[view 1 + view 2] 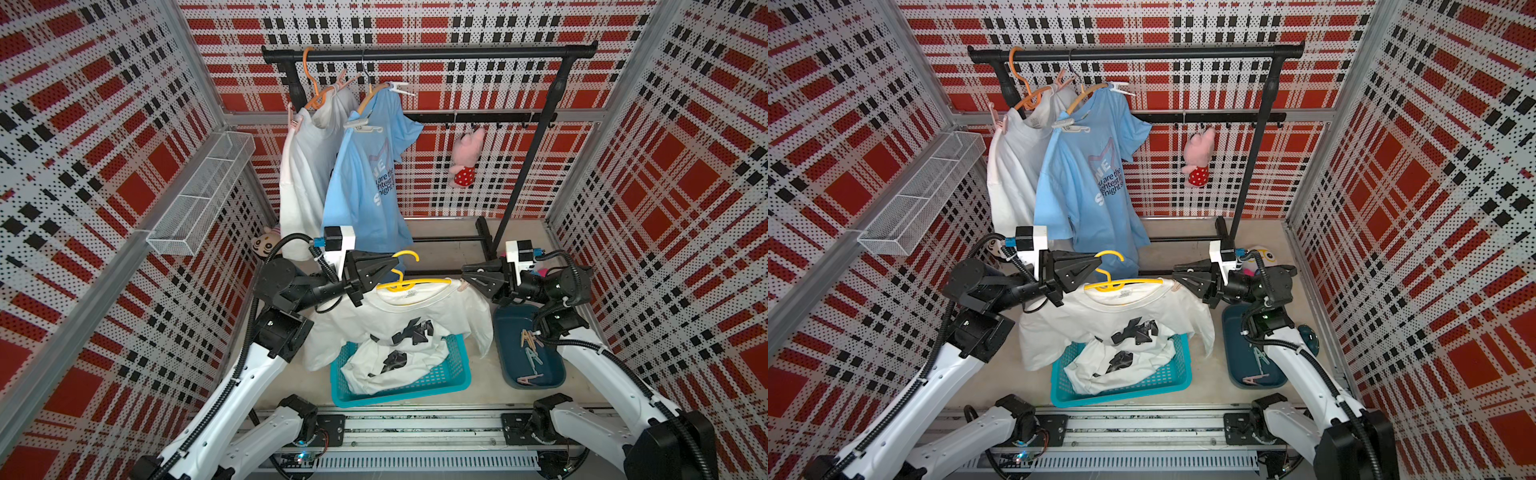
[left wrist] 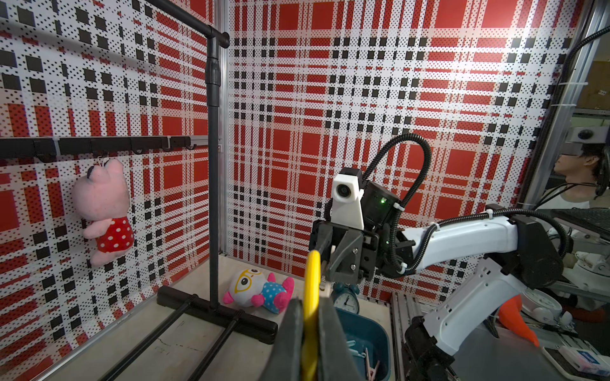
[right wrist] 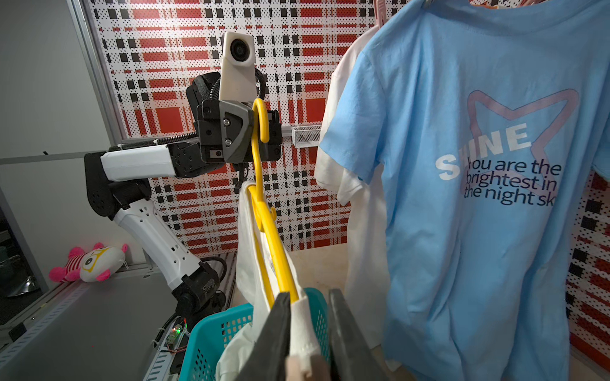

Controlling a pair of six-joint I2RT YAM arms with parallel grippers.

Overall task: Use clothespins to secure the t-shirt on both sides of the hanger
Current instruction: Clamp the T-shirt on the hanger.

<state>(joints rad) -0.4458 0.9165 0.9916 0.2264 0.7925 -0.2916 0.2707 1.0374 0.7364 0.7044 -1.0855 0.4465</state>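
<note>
Left gripper (image 2: 310, 333) clamped yellow plastic hanger (image 2: 312, 280). Right gripper (image 3: 310, 330) slightly parted around beige clothespin (image 3: 297, 366) on white t-shirt (image 1: 415, 316) shoulder; right wrist view showed the gap. Spare clothespins (image 1: 527, 340) lay in dark-teal tray (image 1: 510, 332).

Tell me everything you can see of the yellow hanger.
The yellow hanger is glossy plastic by its look: an open hook on top, a small second hook below the neck, thin sloping arms. It is held in mid-air, roughly level, in front of the rack. The left gripper is shut on its neck. A white t-shirt is draped over it, hiding the arm tips. The right gripper straddles one clothed end, jaws apart.
</note>
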